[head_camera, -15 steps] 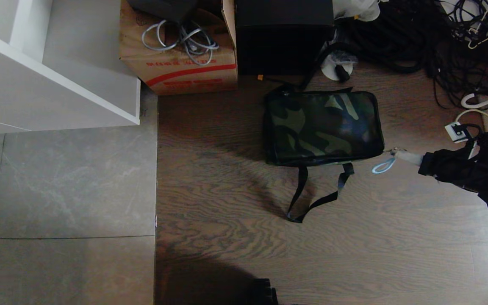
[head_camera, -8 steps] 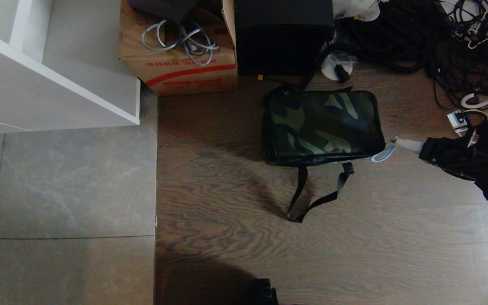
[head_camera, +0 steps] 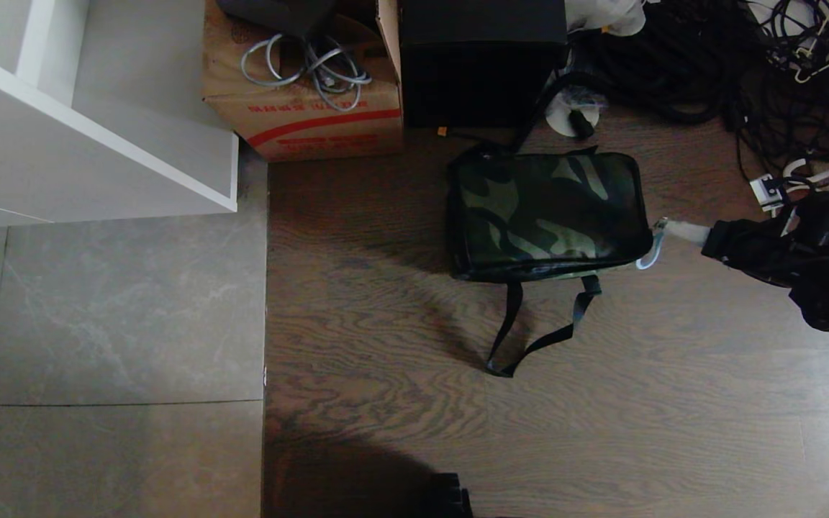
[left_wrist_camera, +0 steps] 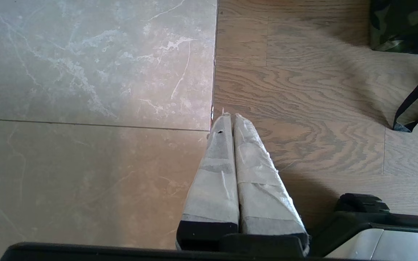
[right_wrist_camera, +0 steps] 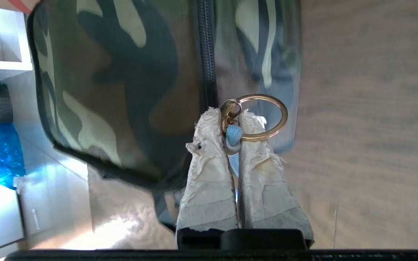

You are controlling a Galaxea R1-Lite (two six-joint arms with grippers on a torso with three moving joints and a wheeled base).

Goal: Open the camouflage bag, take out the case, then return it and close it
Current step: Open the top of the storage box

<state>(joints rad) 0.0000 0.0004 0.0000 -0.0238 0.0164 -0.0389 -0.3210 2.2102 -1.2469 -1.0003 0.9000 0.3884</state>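
Head view: the camouflage bag (head_camera: pixel 547 216) is seen lying flat on the wooden floor (head_camera: pixel 601 417), its long axis running across the picture, with the brown cardboard box (head_camera: pixel 306 108) and a taller plain black box (head_camera: pixel 481 61) just behind it. The right tool (head_camera: pixel 663 232) is placed at the bag's right-hand end, touching distance from its corner, so the bag lies directly toward the robot's left from that tool, and the zipper line is judged to run away from it along the bag's short right-hand end. The right arm is clearly the nearer one.

In the right wrist view the taped fingers (right_wrist_camera: pixel 209 159) are pressed together on a pale blue cord loop (right_wrist_camera: pixel 233 135), which is tied to a brass ring (right_wrist_camera: pixel 263 117) on the zipper pull; the black zipper (right_wrist_camera: pixel 206 54) is seen fully closed. The left tool (left_wrist_camera: pixel 229 117) is held closed and empty over the seam between the grey tiles and the wood, well apart from the bag.

The bag is shown as boxy soft fabric in green, brown and black, edged with black trim, with its black shoulder strap (head_camera: pixel 533 338) trailing loose toward the robot. The case is not visible; it is presumably inside.
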